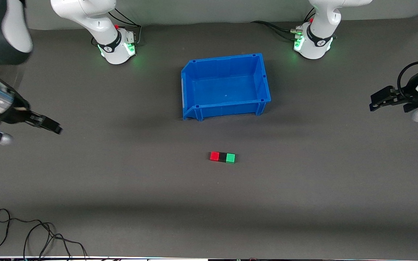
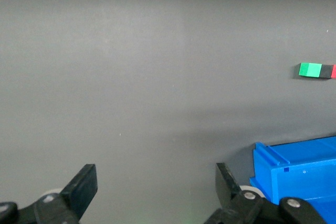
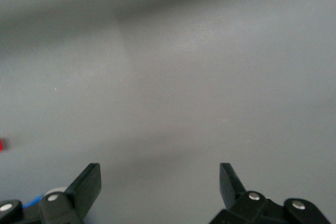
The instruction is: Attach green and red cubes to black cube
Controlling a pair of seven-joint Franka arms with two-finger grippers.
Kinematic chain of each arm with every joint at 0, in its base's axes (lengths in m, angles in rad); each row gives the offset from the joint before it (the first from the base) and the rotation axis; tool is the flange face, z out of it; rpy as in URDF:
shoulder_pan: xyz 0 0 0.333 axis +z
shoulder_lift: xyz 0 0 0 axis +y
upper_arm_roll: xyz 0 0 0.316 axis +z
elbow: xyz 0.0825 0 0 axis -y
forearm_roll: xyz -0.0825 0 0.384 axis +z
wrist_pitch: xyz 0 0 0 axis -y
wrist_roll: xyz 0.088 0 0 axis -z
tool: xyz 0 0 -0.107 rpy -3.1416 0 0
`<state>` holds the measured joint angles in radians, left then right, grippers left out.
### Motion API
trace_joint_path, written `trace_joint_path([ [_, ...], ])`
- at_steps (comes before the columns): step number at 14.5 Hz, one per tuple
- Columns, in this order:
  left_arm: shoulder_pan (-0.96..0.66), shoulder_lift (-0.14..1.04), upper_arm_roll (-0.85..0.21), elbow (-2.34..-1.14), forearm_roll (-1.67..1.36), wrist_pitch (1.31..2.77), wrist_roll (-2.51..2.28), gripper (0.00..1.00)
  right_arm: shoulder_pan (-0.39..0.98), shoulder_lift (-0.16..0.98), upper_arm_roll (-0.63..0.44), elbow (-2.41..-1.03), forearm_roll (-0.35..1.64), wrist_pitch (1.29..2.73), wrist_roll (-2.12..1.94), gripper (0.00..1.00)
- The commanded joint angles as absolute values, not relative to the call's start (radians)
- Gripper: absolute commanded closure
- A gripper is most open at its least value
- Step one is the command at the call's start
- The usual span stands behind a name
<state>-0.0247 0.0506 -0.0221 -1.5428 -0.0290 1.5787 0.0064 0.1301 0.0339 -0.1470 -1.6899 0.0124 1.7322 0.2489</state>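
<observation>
The red cube (image 1: 214,156), the black cube (image 1: 222,157) and the green cube (image 1: 230,158) lie in one touching row on the grey mat, black in the middle, nearer to the front camera than the blue bin (image 1: 194,92). The left wrist view shows the green cube (image 2: 310,70), the black cube (image 2: 326,71) and a sliver of red at its edge. The right wrist view shows a sliver of the red cube (image 3: 1,145). My left gripper (image 1: 375,101) is open and empty over the left arm's end of the table. My right gripper (image 1: 54,127) is open and empty over the right arm's end.
The blue bin stands empty in the middle of the table, between the two arm bases; its corner shows in the left wrist view (image 2: 294,174). A black cable (image 1: 31,232) lies coiled on the mat near the front edge at the right arm's end.
</observation>
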Motion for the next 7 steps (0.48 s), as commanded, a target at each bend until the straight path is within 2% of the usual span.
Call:
trace_joint_path([
  [1, -0.026, 0.018, -0.026, -1.586, -0.011, 1.615, 0.031, 0.00, 0.112, 0.037, -0.144, -1.621, 0.018, 1.658, 0.118, 0.00],
  [4, -0.026, 0.020, -0.026, -1.566, -0.011, 1.602, 0.031, 0.00, 0.113, 0.041, -0.143, -1.597, 0.018, 1.602, 0.107, 0.00],
  [7, -0.026, 0.020, -0.026, -1.559, -0.011, 1.585, 0.031, 0.00, 0.117, 0.040, -0.137, -1.597, 0.020, 1.606, 0.091, 0.00],
])
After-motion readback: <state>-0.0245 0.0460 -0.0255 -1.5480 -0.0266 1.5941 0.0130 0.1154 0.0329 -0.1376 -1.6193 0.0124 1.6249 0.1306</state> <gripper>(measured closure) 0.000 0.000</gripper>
